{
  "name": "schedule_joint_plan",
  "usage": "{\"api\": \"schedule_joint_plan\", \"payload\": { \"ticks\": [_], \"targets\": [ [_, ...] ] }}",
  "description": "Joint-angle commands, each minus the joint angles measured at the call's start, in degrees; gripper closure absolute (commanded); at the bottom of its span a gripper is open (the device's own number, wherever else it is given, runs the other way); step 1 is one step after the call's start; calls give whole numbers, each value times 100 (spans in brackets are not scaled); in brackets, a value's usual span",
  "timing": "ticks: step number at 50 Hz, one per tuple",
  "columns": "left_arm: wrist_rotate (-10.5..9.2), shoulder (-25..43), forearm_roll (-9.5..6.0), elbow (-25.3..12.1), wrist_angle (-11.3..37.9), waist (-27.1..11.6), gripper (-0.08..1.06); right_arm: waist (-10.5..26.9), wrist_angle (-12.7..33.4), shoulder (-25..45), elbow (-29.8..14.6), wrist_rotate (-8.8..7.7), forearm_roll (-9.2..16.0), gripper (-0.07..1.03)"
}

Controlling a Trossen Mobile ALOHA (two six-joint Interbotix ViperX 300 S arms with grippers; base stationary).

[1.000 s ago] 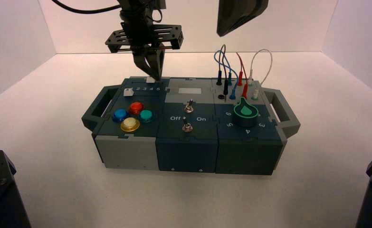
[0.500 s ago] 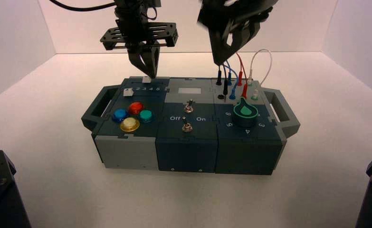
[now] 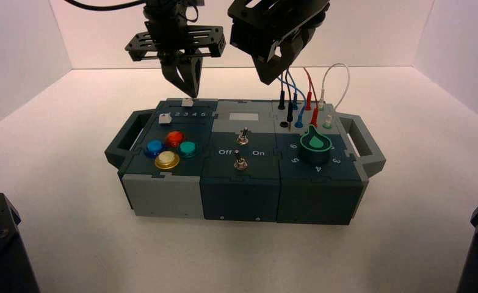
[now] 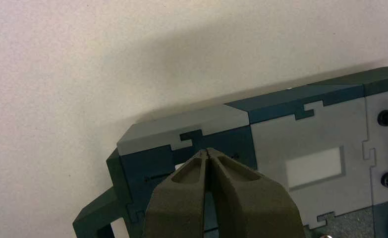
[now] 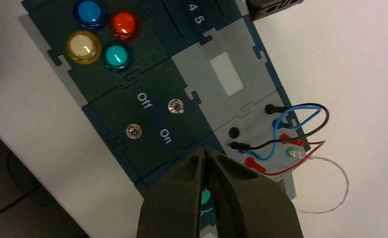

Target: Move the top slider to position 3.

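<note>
Hovering above the box's (image 3: 163, 195) far left corner, the left pincer (image 3: 186, 82) hangs with its fingers pressed together, tips just over the top slider (image 3: 187, 102), not touching it. That small white knob sits on the dark blue panel near the box's back edge, beyond the printed row where position 3 (image 3: 185, 115) reads. Over the box's wires (image 3: 297, 82), the right pincer (image 3: 267, 72) hangs raised, fingers pressed together too.

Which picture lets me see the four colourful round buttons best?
The right wrist view: the buttons sit close and uncovered, blue, red, yellow and teal each clear. The high view shows all four buttons too, only farther off. The left wrist view shows none of them; the shut left hand takes up its lower middle.
</note>
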Motion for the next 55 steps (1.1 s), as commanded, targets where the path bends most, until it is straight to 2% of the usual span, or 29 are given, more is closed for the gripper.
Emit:
{"api": "schedule_joint_plan", "payload": {
  "ticks": [1,27,36,55],
  "targets": [
    [35,-290,9,-44,53,26,101,70,-18,-53,-158,53,35,98],
    [44,-519,18,237,141,44,101,369,-26,0,-193,53,97,98],
    [44,-615,79,343,132,158,101,378,-26,0,-202,53,97,98],
    [53,-563,97,334,-9,264,101,404,-97,-9,-193,53,105,98]
  ]
}}
